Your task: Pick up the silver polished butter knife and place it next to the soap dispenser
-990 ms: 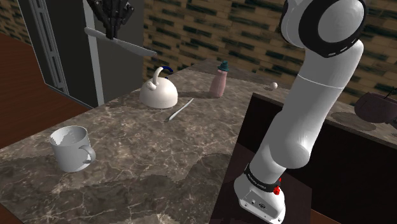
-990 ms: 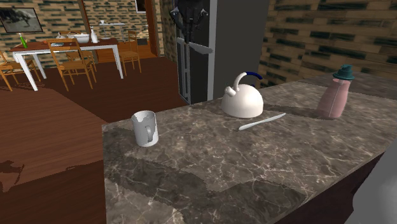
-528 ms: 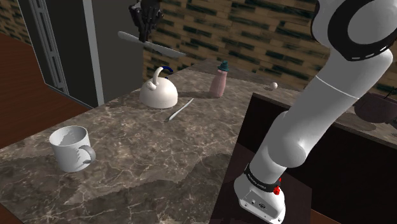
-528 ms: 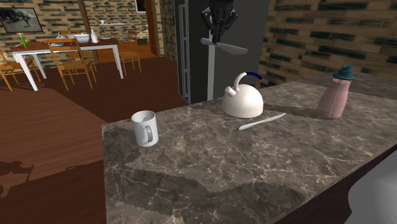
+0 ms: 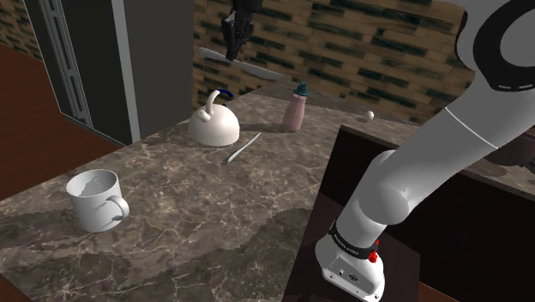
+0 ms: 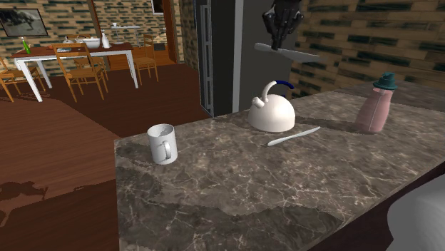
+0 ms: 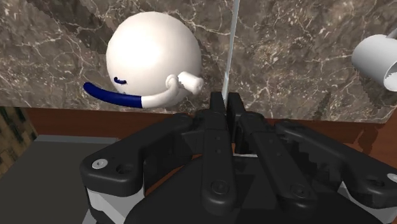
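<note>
Shoulder view showed the black gripper (image 5: 231,53) high above the far end of the marble counter (image 5: 214,219), its fingers closed tight on the silver butter knife (image 5: 244,67); the knife hung in the air, roughly level and slightly slanted, above the white kettle (image 5: 214,127) with the blue handle; it was clear of every surface. The pink soap dispenser (image 5: 295,110) with the teal cap stood upright on the counter toward that view's right of the kettle, well apart from the knife; a slim white utensil (image 5: 243,147) lay flat on the stone near the kettle; a white mug (image 5: 94,199) sat nearer the camera; a small pale ball (image 5: 369,115) rested beyond the dispenser.

From the second exterior view the gripper (image 6: 279,43) clasped the knife (image 6: 289,51) over the kettle (image 6: 272,114), with the dispenser (image 6: 374,110) off to that view's right, the utensil (image 6: 294,136) between them and the mug (image 6: 162,144) to the left.

On the wrist view the gripper (image 7: 226,98) stood almost shut, a thin pale line running out from between the fingers, the knife (image 7: 231,51) seen on edge; the kettle (image 7: 153,57) lay below beside it, the mug (image 7: 378,57) further off.
</note>
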